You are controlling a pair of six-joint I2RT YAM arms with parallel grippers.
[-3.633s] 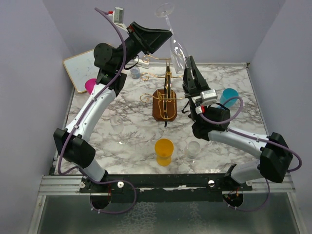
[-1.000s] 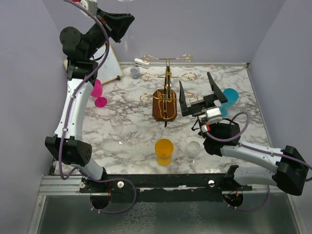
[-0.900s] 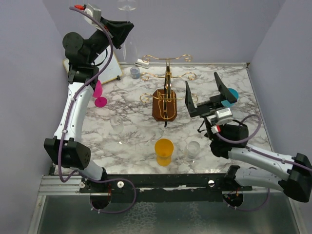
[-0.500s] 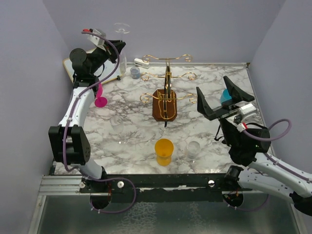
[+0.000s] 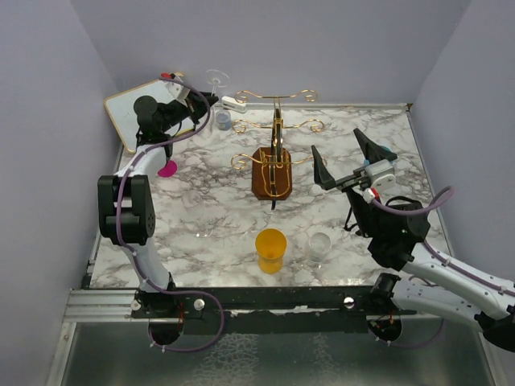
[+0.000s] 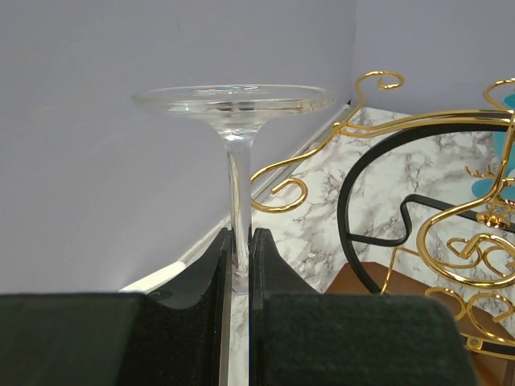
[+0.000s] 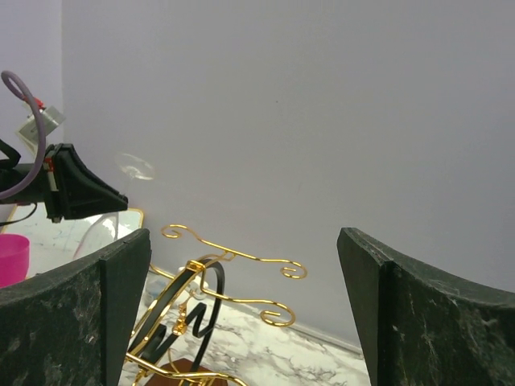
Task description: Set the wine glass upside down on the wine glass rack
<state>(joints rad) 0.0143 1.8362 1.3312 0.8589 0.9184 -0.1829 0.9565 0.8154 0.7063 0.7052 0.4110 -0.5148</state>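
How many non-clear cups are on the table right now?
4: orange cup front centre; pink cup far left; small grey cup at the back, left of the rack; teal cup mostly hidden behind the right tool, glimpsed from the left wrist. Others may be hidden.

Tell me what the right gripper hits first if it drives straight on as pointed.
Probably the upper scroll arms of the wine glass rack, seen between the right gripper's open fingers; if it clears them, the back wall. Depth unclear.
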